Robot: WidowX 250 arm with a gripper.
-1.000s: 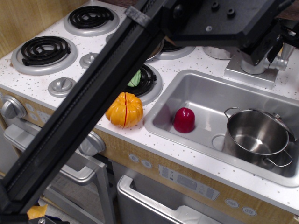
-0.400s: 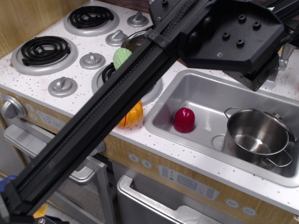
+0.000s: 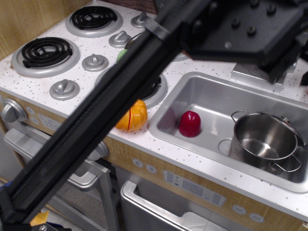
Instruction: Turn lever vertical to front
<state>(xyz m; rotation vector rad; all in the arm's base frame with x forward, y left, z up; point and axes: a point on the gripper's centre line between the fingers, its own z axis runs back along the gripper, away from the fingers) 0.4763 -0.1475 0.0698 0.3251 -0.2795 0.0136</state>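
My black arm crosses the view from bottom left to top right. Its wrist block (image 3: 250, 29) hangs over the back right corner of the counter. It covers the faucet column and the lever, so both are hidden. Only the square grey base plate (image 3: 248, 77) shows, under the block at the sink's back edge. The gripper (image 3: 281, 67) sits at the block's lower right end, above the base plate. Its fingers are hidden, so I cannot tell whether it is open or shut.
The steel sink (image 3: 211, 96) holds a red toy (image 3: 189, 123) and a steel pot (image 3: 263, 139). An orange pumpkin (image 3: 132, 117) lies on the counter, partly behind the arm. Left of it are round stove knobs (image 3: 64, 88), coil burners (image 3: 44, 50) and a green toy (image 3: 121, 54).
The arm has swung right and its wrist block now covers the faucet column and lever, which showed at the right edge one second ago. Nothing on the counter or in the sink has moved.
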